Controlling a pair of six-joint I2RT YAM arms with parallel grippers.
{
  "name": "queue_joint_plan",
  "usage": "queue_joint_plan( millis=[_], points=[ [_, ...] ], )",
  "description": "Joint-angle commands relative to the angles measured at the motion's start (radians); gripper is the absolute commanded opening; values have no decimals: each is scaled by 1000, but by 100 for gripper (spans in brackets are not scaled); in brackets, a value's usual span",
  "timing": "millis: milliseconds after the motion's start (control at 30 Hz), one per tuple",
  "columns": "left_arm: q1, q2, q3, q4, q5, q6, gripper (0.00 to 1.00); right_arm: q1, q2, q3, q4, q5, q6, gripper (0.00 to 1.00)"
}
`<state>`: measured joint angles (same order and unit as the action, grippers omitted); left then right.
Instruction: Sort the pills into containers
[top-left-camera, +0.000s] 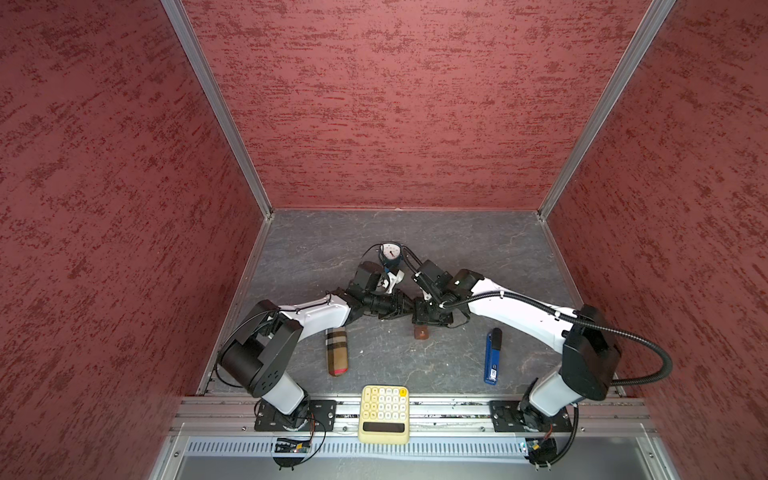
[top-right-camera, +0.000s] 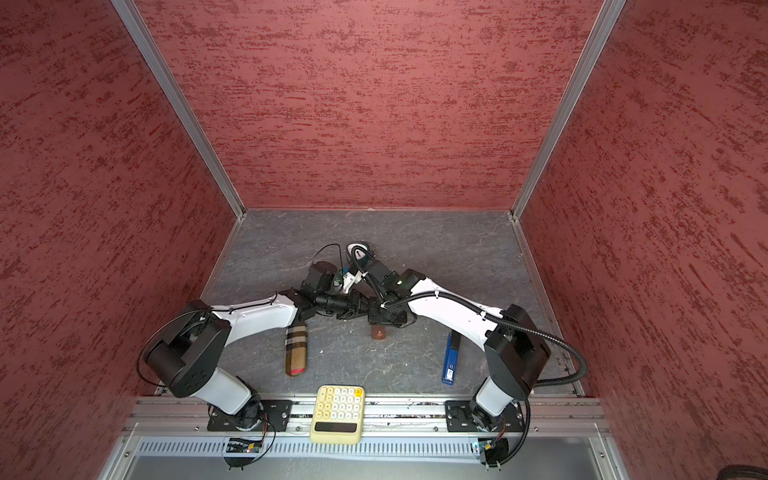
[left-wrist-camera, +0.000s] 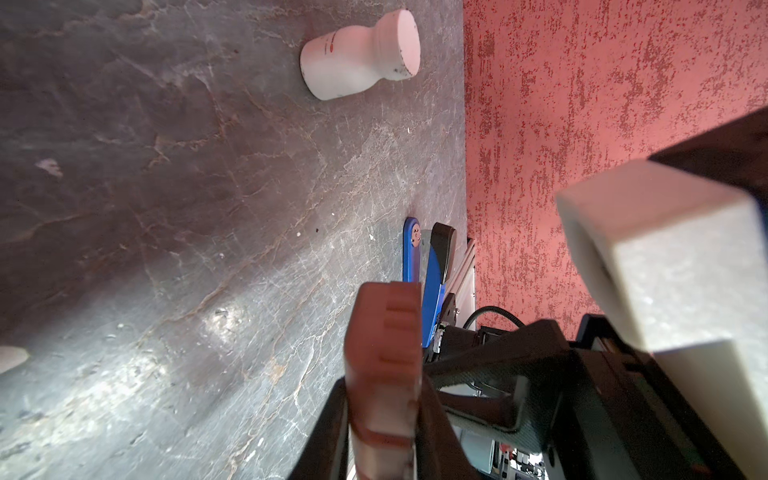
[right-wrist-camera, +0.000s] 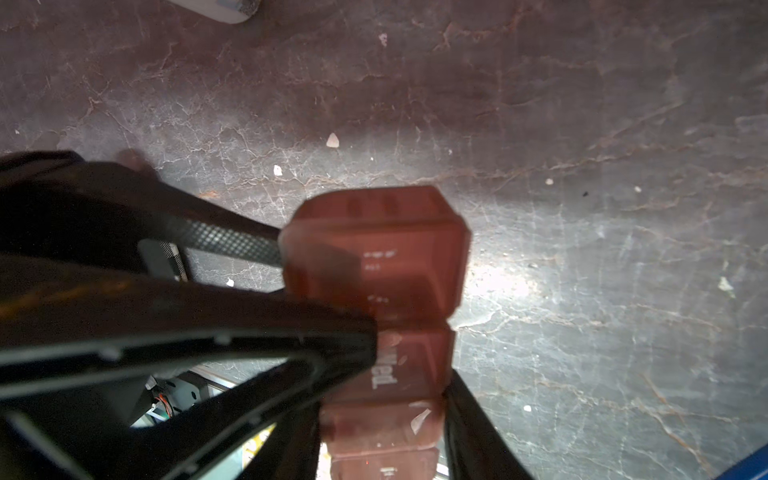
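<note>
The grey stone-patterned table (top-left-camera: 478, 249) is walled in red on 3 sides, and its broadest bare stretch lies along the far wall and toward the right corner. The near edge is busier: a yellow calculator (top-left-camera: 384, 413) sits on the rail, with a plaid case (top-left-camera: 337, 352) and a blue tool (top-left-camera: 493, 357) to either side of the middle. The 2 arms meet nose to nose over the centre, just in front of a dial gauge (top-left-camera: 390, 253). Neither has much room to swing inward, so I judge that upward or back outward is the free way out. The left gripper (left-wrist-camera: 384, 415) is clamped tight on the brown pill-box strip (right-wrist-camera: 378, 270) and seems to carry it well above the surface. This is probably to steady it while the other arm works a lid or pulls the strip into pieces. The right gripper (right-wrist-camera: 386, 451) straddles the strip with its jaws partly apart; whether its pads press the plastic cannot be told. A small white bottle (left-wrist-camera: 357, 56) sits well apart from the strip, out of the way. No pills can be seen loose on the table around the strip, and none is held. Being so tiny, they will likely need the strip set down first with its cells open.
</note>
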<state>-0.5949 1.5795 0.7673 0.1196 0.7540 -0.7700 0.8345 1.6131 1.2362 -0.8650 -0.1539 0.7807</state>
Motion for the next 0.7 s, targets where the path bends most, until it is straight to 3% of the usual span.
queue_joint_plan(
  millis=[0, 333, 667],
  points=[
    [11, -25, -13, -2, 5, 18, 0, 5, -14, 34, -15, 22, 2, 40],
    [51, -13, -46, 59, 42, 26, 0, -11, -86, -45, 52, -53, -10, 37],
    [69, -37, -63, 57, 70, 43, 0, -43, -96, -64, -10, 5, -33, 42]
  ],
)
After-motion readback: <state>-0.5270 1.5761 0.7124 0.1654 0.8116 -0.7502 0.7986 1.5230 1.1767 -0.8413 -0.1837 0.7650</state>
